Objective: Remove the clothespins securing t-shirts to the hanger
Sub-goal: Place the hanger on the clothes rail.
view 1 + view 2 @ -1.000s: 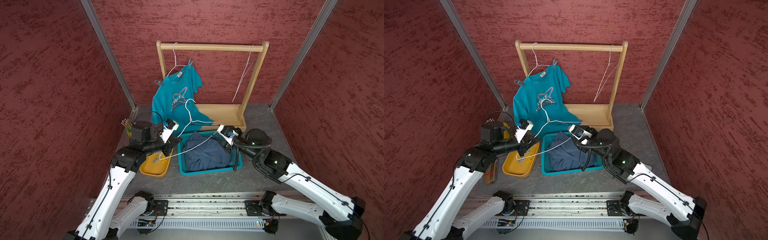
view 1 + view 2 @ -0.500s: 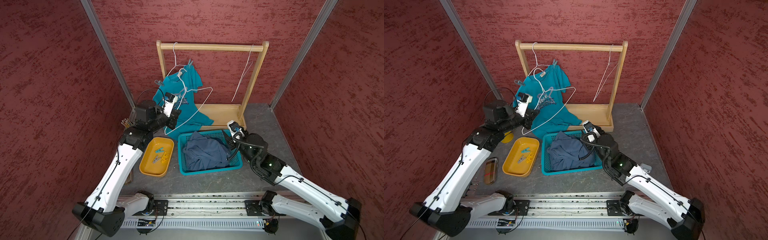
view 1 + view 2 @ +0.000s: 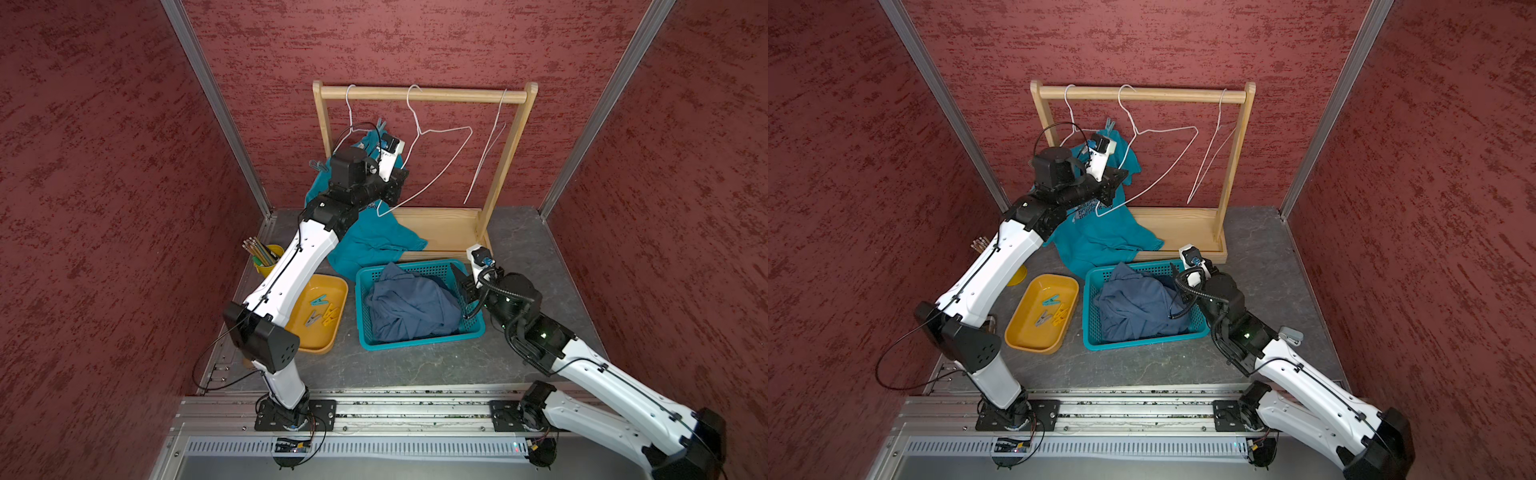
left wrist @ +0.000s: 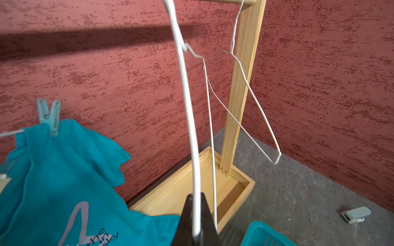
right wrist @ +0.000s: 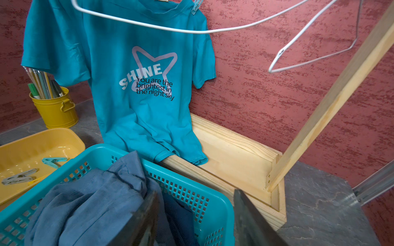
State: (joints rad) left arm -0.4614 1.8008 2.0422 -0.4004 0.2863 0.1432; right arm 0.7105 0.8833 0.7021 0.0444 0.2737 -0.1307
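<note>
- The left gripper point(image 4: 195, 202) is clamped on the wire of a bare white hanger point(image 4: 187, 102). Its two black fingers point(image 4: 185, 215) press together, with the wire running up from between them.
- In both top views the left gripper point(image 3: 399, 183) is raised in front of the wooden rack point(image 3: 424, 94). The hanger point(image 3: 446, 132) it grips has its hook up at the rail, and its lower corner hangs just below the grip.
- The right gripper point(image 5: 196, 213) has its jaws apart and nothing between them. It touches nothing that can be seen.
- In a top view the right gripper point(image 3: 1177, 274) is held well above the far right corner of the teal basket point(image 3: 1142, 343).
- The teal shirt point(image 5: 132, 119) hangs on the leftmost hanger of the rack, its hem draped over the rack's base.
- One pale clothespin point(image 4: 50, 117) pins the teal shirt at the shoulder nearer the bare hanger. A second clothespin point(image 3: 318, 166) sits at the other shoulder.
- Loose clothespins point(image 3: 319, 300), teal, grey and yellow, lie in the yellow tray point(image 3: 320, 347) beside the basket.
- A slate blue shirt point(image 5: 96, 191) lies crumpled in the basket, with darker blue cloth point(image 5: 177, 213) under it.
- Another bare hanger point(image 3: 490, 158) hangs at the right end of the rail.
</note>
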